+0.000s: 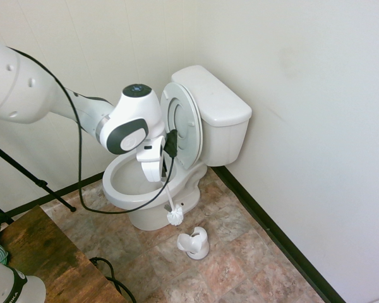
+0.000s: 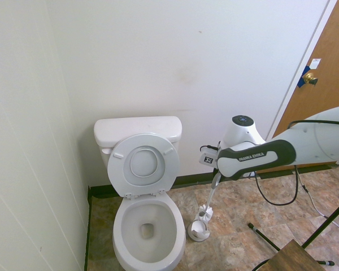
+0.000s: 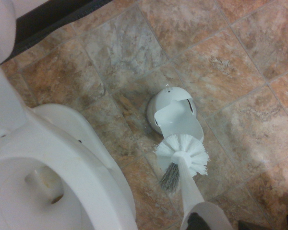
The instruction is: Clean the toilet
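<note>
gripper point(image 1: 162, 169): clenched on the brush point(image 1: 172, 205) handle, bristles hanging above the holder point(image 1: 194, 243)
toilet point(image 1: 177, 151): in the corner, lid raised, just beside the brush

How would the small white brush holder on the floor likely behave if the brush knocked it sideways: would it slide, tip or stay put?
The holder looks like thin hollow plastic, so probably light and easily shoved. It stands free on smooth floor tiles, so it would likely slide. Its rounded body with an open front suggests it may tip if the brush, hanging just above it, catches its rim.
</note>
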Robot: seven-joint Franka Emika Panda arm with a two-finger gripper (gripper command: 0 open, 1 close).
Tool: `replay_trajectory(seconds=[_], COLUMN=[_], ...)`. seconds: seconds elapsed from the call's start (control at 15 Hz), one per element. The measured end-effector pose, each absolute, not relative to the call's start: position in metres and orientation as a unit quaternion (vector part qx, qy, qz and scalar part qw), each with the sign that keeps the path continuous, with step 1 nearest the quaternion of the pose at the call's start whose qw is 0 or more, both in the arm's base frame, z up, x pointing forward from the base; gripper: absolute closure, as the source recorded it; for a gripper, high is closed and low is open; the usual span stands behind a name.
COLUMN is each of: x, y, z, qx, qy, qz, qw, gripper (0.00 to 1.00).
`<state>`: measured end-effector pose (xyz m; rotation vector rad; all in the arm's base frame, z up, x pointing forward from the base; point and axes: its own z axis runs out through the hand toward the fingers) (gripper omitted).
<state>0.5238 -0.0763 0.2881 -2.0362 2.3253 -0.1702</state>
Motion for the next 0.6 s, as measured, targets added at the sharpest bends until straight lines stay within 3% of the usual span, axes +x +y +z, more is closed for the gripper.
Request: replay_trajectory(seconds=[0.6], x=[0.586], y=[-0.130], z=[0.161], qx=[-0.630], qy=[0.776], qz=[-0.001], qw=[0.006], gripper=[1.00])
